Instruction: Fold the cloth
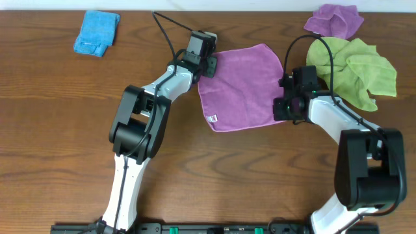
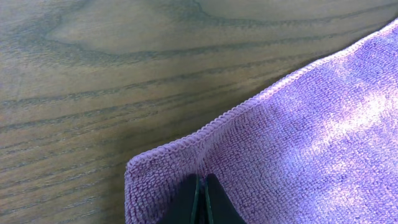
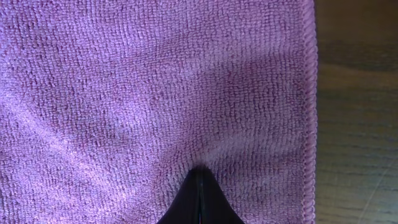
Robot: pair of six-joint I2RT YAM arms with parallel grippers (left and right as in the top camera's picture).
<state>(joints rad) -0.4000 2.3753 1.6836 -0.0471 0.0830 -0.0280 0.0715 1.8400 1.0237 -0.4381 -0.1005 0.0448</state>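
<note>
Lying flat on the tabletop [image 1: 52,97], the cloth [image 1: 242,86] has the left tool [image 1: 210,65] pinched shut on its far-left corner and the right tool [image 1: 280,107] on its right edge, its white tag [image 1: 212,119] too small to read.

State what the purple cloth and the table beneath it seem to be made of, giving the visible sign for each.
The purple cloth looks like microfibre or a similar synthetic, matte: short looped pile in fine rows, with a stitched edge. The table looks like wood or wood-look laminate, smooth with low sheen: flowing brown grain lines show, but solid or veneer cannot be told.
</note>
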